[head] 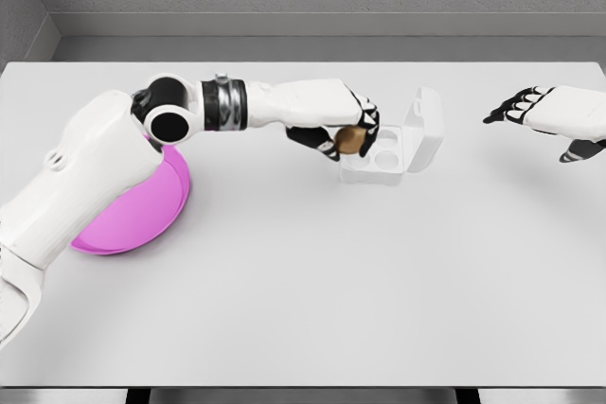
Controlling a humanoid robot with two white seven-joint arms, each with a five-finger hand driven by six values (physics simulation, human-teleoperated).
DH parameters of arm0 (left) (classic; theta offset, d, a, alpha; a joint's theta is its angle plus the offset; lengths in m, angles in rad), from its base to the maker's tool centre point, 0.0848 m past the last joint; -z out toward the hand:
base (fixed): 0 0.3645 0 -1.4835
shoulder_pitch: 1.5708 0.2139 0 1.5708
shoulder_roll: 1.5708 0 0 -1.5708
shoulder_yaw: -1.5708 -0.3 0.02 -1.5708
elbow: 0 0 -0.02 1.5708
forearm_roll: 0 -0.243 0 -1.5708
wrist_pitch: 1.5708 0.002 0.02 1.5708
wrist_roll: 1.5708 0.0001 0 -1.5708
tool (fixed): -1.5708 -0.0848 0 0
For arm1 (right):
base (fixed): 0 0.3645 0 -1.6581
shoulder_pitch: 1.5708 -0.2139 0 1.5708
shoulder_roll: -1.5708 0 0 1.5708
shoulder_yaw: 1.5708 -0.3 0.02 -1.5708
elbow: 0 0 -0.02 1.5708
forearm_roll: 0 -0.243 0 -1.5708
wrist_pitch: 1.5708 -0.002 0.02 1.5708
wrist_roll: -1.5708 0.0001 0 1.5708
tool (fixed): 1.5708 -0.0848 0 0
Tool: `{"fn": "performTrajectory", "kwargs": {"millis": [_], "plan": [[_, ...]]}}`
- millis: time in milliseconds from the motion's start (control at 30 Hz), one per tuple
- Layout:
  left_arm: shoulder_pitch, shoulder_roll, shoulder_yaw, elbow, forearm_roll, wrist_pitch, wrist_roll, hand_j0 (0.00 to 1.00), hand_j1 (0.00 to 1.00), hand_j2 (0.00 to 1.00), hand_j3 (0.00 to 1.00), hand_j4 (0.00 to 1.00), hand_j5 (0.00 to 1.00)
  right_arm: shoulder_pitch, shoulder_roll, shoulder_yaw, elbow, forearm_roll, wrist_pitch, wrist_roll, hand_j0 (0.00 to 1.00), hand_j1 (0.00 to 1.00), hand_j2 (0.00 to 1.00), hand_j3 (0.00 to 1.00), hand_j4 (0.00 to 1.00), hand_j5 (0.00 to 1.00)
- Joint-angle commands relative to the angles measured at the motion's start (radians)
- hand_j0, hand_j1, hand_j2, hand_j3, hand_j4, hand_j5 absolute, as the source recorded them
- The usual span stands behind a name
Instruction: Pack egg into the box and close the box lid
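**Egg held over the open box**

The white table carries everything, and the left arm reaches across it from the lower left. Partly under that arm sits a pink bowl, well apart from the box. The box is white and stands near the table's far middle, its lid tipped up and open on the right side. The right hand hovers off to the right of the box, fingers spread, holding nothing. The left hand has its fingers curled around the brown egg, which hangs at the box's left edge, just above the cups.

The packing step looks to be in hand: the egg is at the box but not yet seated. Next, the egg needs lowering into a cup and a gentle release, then the lid swung down shut, likely by the waiting right hand.
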Motion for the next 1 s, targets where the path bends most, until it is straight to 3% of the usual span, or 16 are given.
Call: {"fn": "performTrajectory", "kwargs": {"millis": [0, 167, 467, 667, 733, 967], "plan": [[0.000, -0.031, 0.000, 0.026, -0.006, 0.003, 0.001, 0.35, 0.35, 0.35, 0.35, 0.35, 0.35, 0.000, -0.001, 0.000, 0.000, -0.004, 0.003, 0.000, 1.00, 1.00, 1.00, 1.00, 1.00, 1.00], [-0.014, -0.122, 0.003, 0.179, -0.039, 0.003, 0.001, 0.35, 0.35, 0.35, 0.35, 0.35, 0.35, 0.000, -0.002, 0.000, -0.002, -0.004, 0.003, 0.000, 1.00, 1.00, 1.00, 1.00, 1.00, 1.00], [-0.017, -0.143, 0.006, 0.207, -0.041, 0.003, 0.001, 0.36, 0.36, 0.36, 0.36, 0.36, 0.36, 0.002, -0.002, 0.000, -0.005, -0.004, 0.003, 0.000, 1.00, 1.00, 1.00, 1.00, 1.00, 1.00], [-0.017, -0.168, 0.004, 0.268, -0.055, 0.003, 0.001, 0.36, 0.36, 0.36, 0.36, 0.36, 0.36, 0.000, -0.002, 0.000, -0.005, -0.004, 0.003, 0.000, 1.00, 1.00, 1.00, 1.00, 1.00, 1.00], [-0.023, -0.204, 0.004, 0.334, -0.073, 0.003, 0.001, 0.37, 0.37, 0.37, 0.37, 0.37, 0.37, 0.000, -0.002, 0.000, -0.005, -0.004, 0.003, 0.000, 1.00, 1.00, 1.00, 1.00, 1.00, 1.00], [-0.029, -0.208, 0.007, 0.354, -0.078, 0.003, 0.001, 0.38, 0.38, 0.38, 0.38, 0.38, 0.38, 0.000, -0.002, 0.000, -0.005, -0.004, 0.003, 0.000, 1.00, 1.00, 1.00, 1.00, 1.00, 1.00]]}}
